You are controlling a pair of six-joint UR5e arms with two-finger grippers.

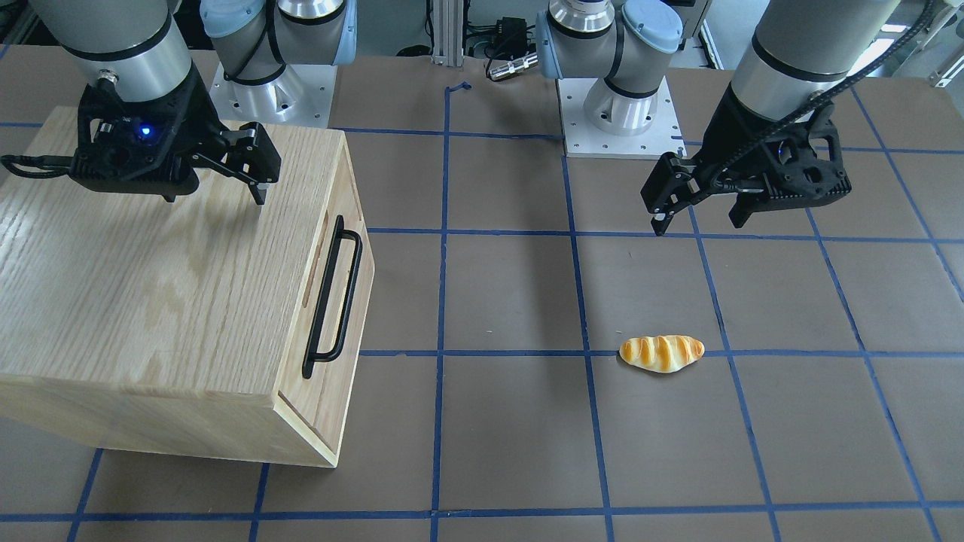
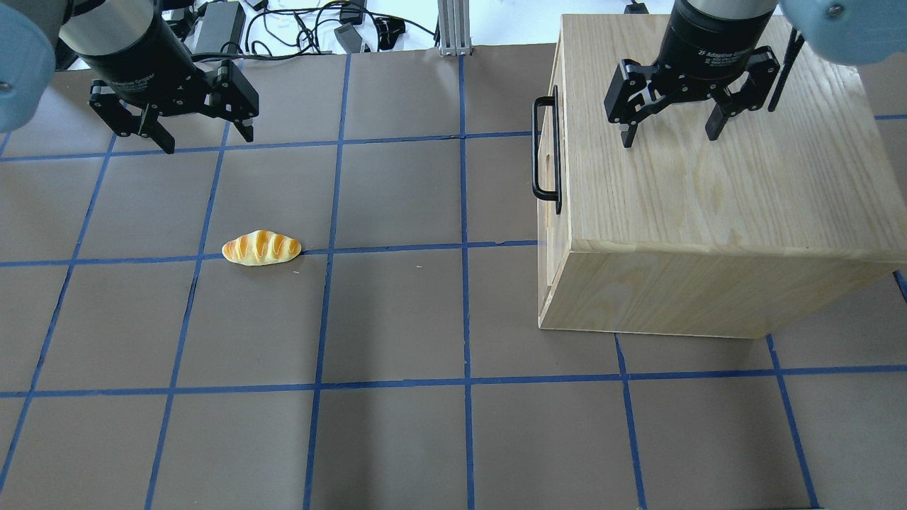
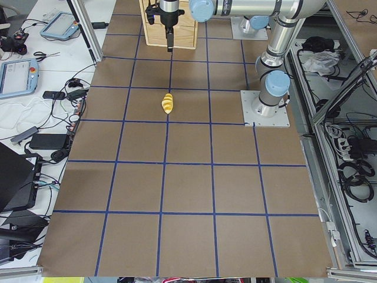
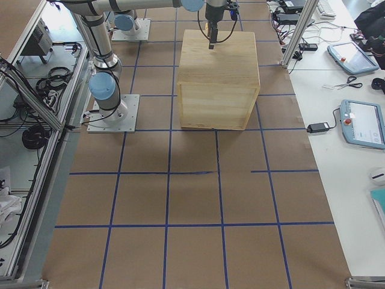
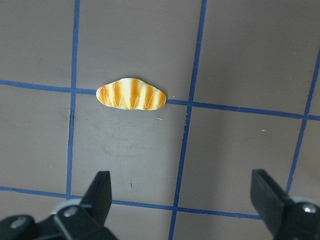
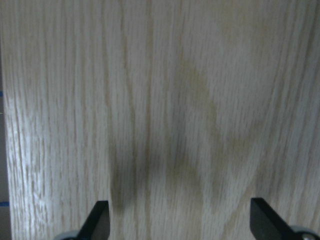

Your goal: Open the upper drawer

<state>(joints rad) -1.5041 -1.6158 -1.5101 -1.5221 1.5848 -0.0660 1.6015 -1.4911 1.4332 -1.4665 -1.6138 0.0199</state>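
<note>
The upper drawer (image 1: 345, 188) is the pale front panel of the oak cabinet (image 2: 708, 184). It faces the table's middle and sits flush with the cabinet body. Its long black bar handle (image 1: 334, 295) also shows in the overhead view (image 2: 536, 149), with the oblong finger slot (image 1: 315, 260) beside it. My right gripper (image 2: 669, 134) is open and empty. It hangs above the cabinet's top, back from the handle, and only wood grain (image 6: 160, 100) lies below it. My left gripper (image 2: 207, 139) is open and empty above the bare table, far from the cabinet.
A bread roll (image 2: 261, 248) lies on the brown table in front of the left arm and also shows below the left gripper (image 5: 131, 94). Blue tape lines mark a grid on the table. The arm bases (image 1: 621, 113) stand at the robot's edge.
</note>
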